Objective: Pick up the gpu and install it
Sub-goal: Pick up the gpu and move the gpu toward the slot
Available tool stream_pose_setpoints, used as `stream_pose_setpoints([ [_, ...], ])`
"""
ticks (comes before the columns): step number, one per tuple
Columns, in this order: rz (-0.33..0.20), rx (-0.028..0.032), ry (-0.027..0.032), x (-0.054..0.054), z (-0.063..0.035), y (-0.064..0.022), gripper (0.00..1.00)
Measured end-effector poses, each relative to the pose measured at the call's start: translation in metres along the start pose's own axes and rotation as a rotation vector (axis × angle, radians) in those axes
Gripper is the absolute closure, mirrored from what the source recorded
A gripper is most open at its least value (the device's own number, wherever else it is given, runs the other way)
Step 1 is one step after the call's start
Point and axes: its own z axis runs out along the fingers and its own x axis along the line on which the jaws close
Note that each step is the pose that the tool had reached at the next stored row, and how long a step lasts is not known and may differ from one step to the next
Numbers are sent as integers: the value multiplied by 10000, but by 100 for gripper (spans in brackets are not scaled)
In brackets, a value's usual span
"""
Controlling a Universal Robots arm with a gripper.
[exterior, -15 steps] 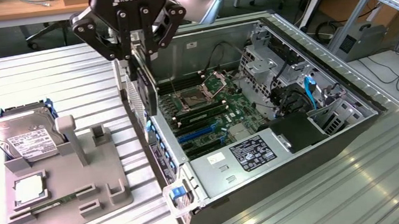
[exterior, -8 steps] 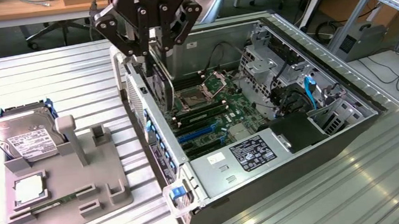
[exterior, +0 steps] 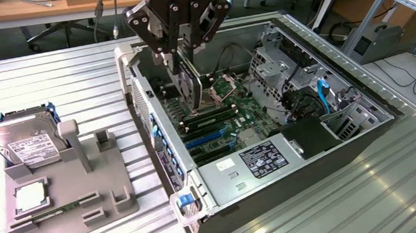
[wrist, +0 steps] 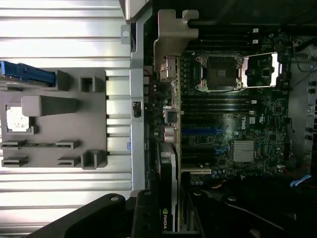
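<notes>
Ribbed metal tabletop [exterior: 56, 78] carries an open computer case [exterior: 311, 197]; jaws marked ROBOTIQ, pointing straight down, clamp the NVIDIA-labelled gpu [exterior: 189, 87] upright over the motherboard [exterior: 238, 117]

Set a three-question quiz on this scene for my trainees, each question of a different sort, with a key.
1. True or false: the gripper holds the gpu over the inside of the open computer case.
2. Where does the hard drive stand?
A. on the grey holder beside the case
B. inside the case
C. in the gripper
3. Fill the gap: the gpu is held ____, not flat.

Key: 1 true; 2 A; 3 upright (on edge).
</notes>
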Motion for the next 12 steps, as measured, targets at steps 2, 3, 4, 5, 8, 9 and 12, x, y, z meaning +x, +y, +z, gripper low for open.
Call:
stream_pose_setpoints([
  [2, 2, 0, 0, -101, 2, 1, 73],
  [3, 0, 0, 0, -163, 4, 2, 73],
  [4, -1, 0, 0, -196, 5, 2, 73],
  [5, 1, 0, 1, -231, 6, 3, 73],
  [8, 0, 0, 0, -324, 8, 4, 73],
  [9, 0, 0, -1, -354, 9, 4, 73],
  [12, 1, 0, 0, -443, 11, 5, 73],
])
